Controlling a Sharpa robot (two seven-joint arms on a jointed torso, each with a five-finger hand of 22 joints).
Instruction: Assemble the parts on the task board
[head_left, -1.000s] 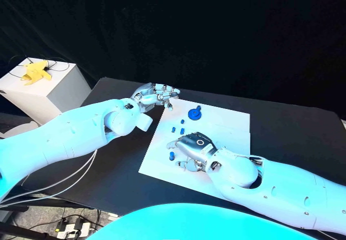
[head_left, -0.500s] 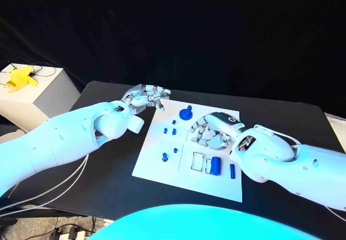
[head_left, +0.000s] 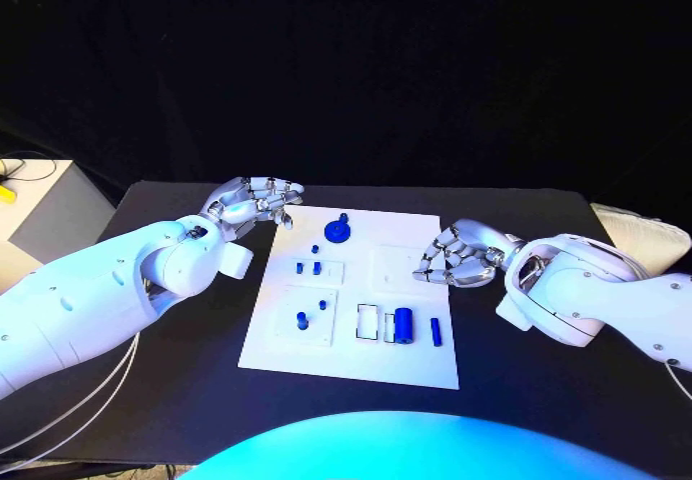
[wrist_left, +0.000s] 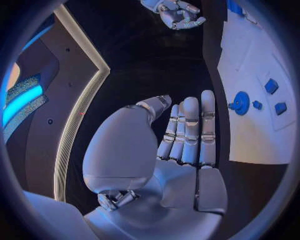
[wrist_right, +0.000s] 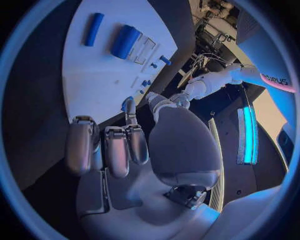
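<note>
Task board (head_left: 411, 355): white plate lying flat in the middle of the black table (head_left: 577, 400), between the two arms, its long sides running away from the robot.
Round part (head_left: 339, 232): dark blue disc with a small knob, standing at the board's far edge, just beside the left hand's side of the plate; also seen in the left wrist view (wrist_left: 240, 103).
Small pegs (head_left: 307, 267): two short blue pieces side by side in a square recess on the board's left half, with one more small piece (head_left: 316, 248) just beyond them.
Lower peg (head_left: 302, 320): a blue piece standing in the nearer left recess, a smaller one (head_left: 323, 304) close by.
Cylinder (head_left: 404, 325): thick blue part lying in a rectangular slot on the board's near half, next to a vacant white slot (head_left: 371, 323); seen also from the right wrist (wrist_right: 125, 41).
Thin bar (head_left: 436, 331): slim blue piece lying on the plate just right of the cylinder, apart from it; right wrist view shows it too (wrist_right: 94, 29).
Left hand (head_left: 255, 202): off the board, over the table at the plate's far left corner; fingers straight and lying close together in the wrist view (wrist_left: 187, 130), nothing in its grasp.
Right hand (head_left: 459, 255): over the board's right edge, fingers curled inward toward the palm; wrist view (wrist_right: 119, 145) shows the fingers bent with nothing between them.
Contact: neither hand touches any part.
</note>
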